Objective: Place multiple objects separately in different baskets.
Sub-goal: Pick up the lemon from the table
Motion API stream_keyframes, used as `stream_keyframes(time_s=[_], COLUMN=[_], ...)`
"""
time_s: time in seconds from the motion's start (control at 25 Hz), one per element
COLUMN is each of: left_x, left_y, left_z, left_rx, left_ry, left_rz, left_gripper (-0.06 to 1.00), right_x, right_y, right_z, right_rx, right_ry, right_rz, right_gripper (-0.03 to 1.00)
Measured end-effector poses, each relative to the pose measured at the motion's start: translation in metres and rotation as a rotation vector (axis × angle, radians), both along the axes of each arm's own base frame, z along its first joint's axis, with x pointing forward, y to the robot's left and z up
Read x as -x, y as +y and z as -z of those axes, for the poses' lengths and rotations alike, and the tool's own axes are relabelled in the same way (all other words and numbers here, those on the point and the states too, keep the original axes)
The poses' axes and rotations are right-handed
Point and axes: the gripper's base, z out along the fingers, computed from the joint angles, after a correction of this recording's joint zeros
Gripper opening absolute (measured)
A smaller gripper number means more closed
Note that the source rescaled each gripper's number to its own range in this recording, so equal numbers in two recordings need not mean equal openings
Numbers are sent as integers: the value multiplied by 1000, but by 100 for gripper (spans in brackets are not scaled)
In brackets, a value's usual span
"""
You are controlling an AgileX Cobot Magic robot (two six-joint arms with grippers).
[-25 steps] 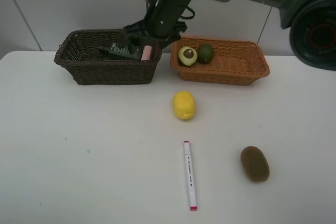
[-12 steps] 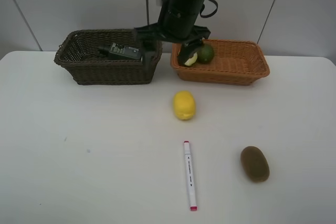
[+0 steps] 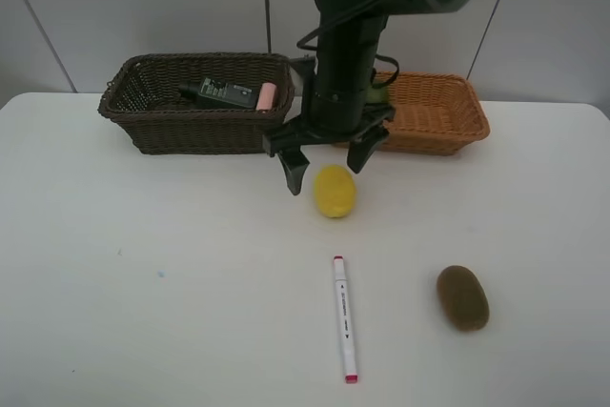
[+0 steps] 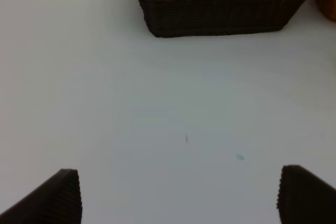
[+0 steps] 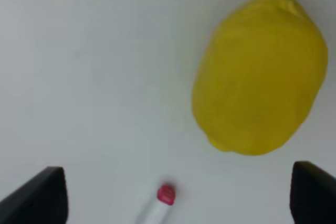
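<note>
Yellow oval lemon (image 3: 335, 191) sits mid-frame in the high view on the white table (image 3: 143, 283); your right gripper (image 3: 324, 169) hangs over it, jaws spread wide and empty. Your left gripper (image 4: 178, 195) gapes empty too.

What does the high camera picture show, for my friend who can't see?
The open right gripper hangs over a yellow lemon on a white table. A marker and a kiwi lie nearer the camera; a dark basket and an orange basket sit behind.
</note>
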Motion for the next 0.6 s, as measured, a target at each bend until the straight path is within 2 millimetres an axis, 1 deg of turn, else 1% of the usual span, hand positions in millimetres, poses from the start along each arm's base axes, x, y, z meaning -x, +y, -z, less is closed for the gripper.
stream_keyframes(time_s=[0.16,0.2,0.4,0.6], left_x=[0,0,0,0], left_y=[0,0,0,0], left_z=[0,0,0,0], left_rx=[0,0,0,0], left_ry=[0,0,0,0], left_rz=[0,0,0,0], left_gripper=[95,95,95,95], right_x=[-2,-2,-10,-14], right_y=[0,0,0,2], right_z=[16,16,40,71], right_rx=[13,13,54,68], right_ry=[-3,-3,-33,-24], right_rz=[-6,-6,-29,-39], right_gripper=[100,100,100,100])
